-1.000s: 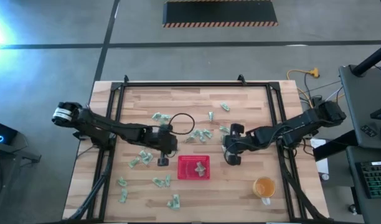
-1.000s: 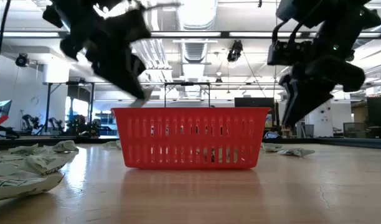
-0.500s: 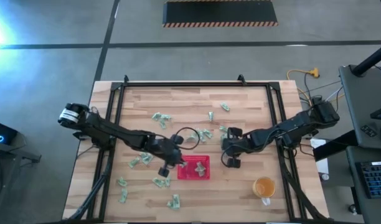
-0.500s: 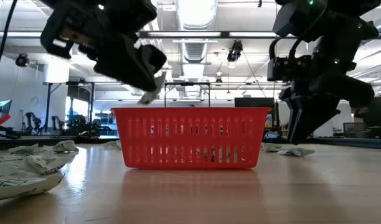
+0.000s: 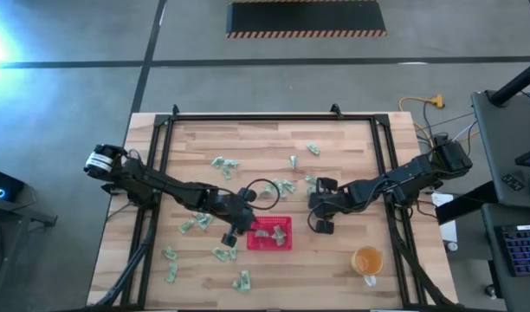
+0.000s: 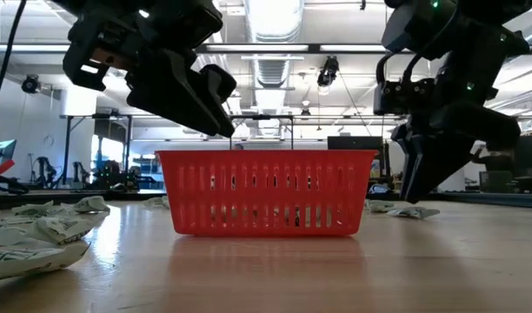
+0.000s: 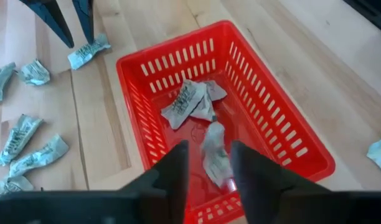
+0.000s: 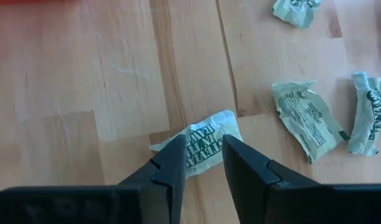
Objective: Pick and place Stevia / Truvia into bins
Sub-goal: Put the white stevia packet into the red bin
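We see the left hand [image 7: 208,163] parted over the small bright red slotted plastic tray [image 7: 290,134] – a pale green paper sachet [image 7: 214,151] lies loose between its fingers, beside two more sachets [image 7: 192,101] on the tray floor. The right hand [image 8: 203,158] is released too, fingers straddling a crumpled green-and-white sachet [image 8: 200,144] on the wooden bench [image 5: 343,139] right of the tray. Other sachets [image 5: 200,224] are scattered across the bench – a round translucent orange cup [image 5: 367,259] stands near the right front.

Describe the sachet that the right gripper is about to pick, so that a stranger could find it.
Start at the red tray and go to its right side, where the right gripper stands open. The sachet lies flat on the wood between its fingers, alone, apart from the others.
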`<move>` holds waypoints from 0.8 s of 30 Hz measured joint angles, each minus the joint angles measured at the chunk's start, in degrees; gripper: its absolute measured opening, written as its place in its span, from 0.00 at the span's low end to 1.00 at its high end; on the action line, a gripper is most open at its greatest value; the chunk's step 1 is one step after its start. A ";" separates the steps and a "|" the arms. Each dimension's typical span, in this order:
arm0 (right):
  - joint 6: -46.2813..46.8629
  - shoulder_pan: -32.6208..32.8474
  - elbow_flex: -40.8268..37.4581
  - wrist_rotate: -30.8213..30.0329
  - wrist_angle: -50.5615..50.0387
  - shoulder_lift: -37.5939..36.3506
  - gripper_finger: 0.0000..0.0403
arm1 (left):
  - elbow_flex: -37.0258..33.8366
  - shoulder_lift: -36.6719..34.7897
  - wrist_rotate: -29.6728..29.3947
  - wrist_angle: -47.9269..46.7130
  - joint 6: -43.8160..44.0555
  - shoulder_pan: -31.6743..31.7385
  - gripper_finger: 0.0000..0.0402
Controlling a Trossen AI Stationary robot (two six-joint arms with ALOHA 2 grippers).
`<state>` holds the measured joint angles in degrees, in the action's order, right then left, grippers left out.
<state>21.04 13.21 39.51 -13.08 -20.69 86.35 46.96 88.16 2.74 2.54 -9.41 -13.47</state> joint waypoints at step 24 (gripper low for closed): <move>2.31 -1.29 -3.75 6.10 4.43 0.00 0.28 | -0.52 -10.58 0.04 -6.08 6.16 -0.04 0.47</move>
<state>23.34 11.92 35.77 -6.98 -16.26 86.35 46.44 77.58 2.79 -3.54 -3.25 -13.52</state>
